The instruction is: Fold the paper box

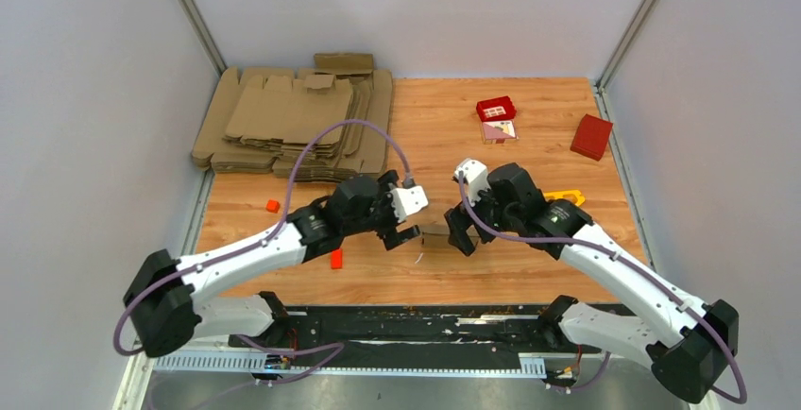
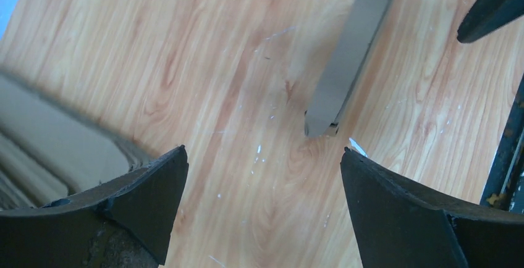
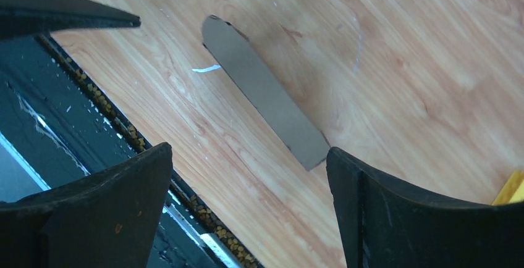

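The paper box point(image 1: 435, 232) lies on the wooden table between my two grippers, a small brown piece with its narrow side up. It appears as a narrow strip in the left wrist view point(image 2: 349, 58) and in the right wrist view point(image 3: 266, 95). My left gripper point(image 1: 408, 216) stands open just left of it, with nothing between its fingers point(image 2: 264, 152). My right gripper point(image 1: 458, 216) stands open just right of it, also holding nothing point(image 3: 248, 150). The box's end lies close to the right gripper's one fingertip point(image 3: 346, 169) but outside the gap.
A big pile of flat cardboard blanks point(image 1: 293, 117) fills the back left. A red box point(image 1: 591, 136) and a small open red box point(image 1: 496, 109) sit at the back right. A yellow piece point(image 1: 567, 196) lies behind the right arm. Small orange blocks point(image 1: 272, 206) point(image 1: 336, 259) lie near the left arm.
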Controlling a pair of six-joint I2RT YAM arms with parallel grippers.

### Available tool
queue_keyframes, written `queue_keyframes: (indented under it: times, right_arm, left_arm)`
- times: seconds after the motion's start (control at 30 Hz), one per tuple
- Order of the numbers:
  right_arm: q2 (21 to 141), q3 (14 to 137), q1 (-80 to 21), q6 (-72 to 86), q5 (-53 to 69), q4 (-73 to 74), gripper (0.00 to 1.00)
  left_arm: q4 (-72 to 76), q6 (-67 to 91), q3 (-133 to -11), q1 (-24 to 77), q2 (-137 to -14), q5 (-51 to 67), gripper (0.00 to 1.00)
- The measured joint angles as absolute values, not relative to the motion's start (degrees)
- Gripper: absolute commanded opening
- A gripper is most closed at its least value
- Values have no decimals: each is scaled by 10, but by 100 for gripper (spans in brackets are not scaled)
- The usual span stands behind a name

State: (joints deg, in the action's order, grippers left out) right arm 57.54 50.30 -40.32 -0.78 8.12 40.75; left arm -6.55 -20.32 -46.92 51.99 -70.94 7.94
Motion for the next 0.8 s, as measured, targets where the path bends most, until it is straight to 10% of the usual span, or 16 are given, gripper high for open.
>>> queue_keyframes:
  times: [0.8]
  right_arm:
    - [890,623,-404,-380,165,520,89]
  left_arm:
    - [157,52,-194,520,-459,-88,100]
